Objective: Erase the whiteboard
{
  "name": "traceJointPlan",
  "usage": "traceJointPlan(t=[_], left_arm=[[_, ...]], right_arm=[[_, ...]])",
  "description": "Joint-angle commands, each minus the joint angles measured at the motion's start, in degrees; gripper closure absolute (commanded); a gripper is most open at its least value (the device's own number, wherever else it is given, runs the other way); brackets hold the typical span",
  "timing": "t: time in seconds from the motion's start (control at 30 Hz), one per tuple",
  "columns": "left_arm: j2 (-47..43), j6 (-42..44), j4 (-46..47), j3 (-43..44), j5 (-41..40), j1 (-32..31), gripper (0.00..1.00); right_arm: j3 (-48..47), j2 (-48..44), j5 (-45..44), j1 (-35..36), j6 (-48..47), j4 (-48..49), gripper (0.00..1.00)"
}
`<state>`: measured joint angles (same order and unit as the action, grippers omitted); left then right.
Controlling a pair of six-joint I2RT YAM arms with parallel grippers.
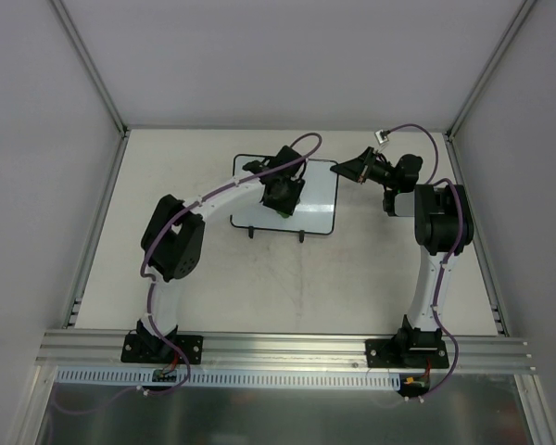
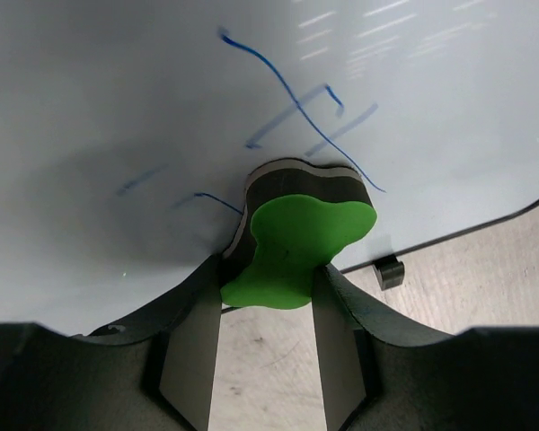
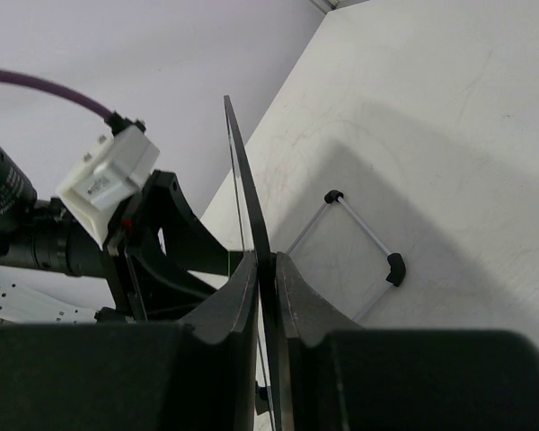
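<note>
The whiteboard stands on its two small feet at the middle back of the table. My left gripper is over its face, shut on a green eraser block. In the left wrist view the eraser's dark pad touches the glossy board just below blue scribbles. My right gripper is shut on the board's right edge. In the right wrist view the board shows edge-on between the closed fingers. Its wire stand shows behind it.
White walls and metal posts enclose the table on three sides. An aluminium rail carries both arm bases at the near edge. A black board foot rests on the tabletop. The left arm's wrist camera is close beside the board.
</note>
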<state>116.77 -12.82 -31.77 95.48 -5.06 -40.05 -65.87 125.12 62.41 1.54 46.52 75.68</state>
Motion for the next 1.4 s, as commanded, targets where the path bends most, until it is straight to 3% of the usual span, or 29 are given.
traceJointPlan(t=[0.0, 0.53, 1.37], left_arm=[[0.8, 1.7, 1.0, 3.3, -2.7, 3.1, 1.0], [1.9, 3.7, -4.3, 7.9, -3.7, 9.5, 1.0], [1.8, 3.9, -8.5, 1.8, -7.8, 3.3, 1.0]], right_arm=[[0.0, -0.5, 1.1, 0.3, 0.9, 10.1, 1.0], [-0.1, -0.3, 1.1, 0.4, 0.9, 10.2, 1.0], [-0.3, -0.1, 1.2, 0.5, 1.1, 10.2, 1.0]])
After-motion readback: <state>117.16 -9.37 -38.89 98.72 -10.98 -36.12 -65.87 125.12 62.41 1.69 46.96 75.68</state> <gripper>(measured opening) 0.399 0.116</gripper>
